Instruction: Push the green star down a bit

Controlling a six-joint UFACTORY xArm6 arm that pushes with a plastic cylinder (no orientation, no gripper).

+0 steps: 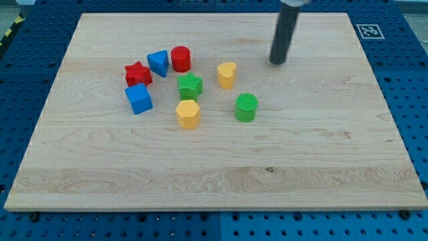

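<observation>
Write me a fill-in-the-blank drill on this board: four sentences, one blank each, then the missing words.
1. My tip rests toward the view's upper ____ of the green star.
2. The block just below the green star is the ____ hexagon.
3. The red cylinder stands directly to the view's right of the blue ____.
4. The green cylinder lies below the yellow ____.

Missing words: right; yellow; triangle; heart

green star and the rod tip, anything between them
Yes: in the camera view the yellow heart sits roughly on the line from my tip to the green star; otherwise bare board.
</observation>
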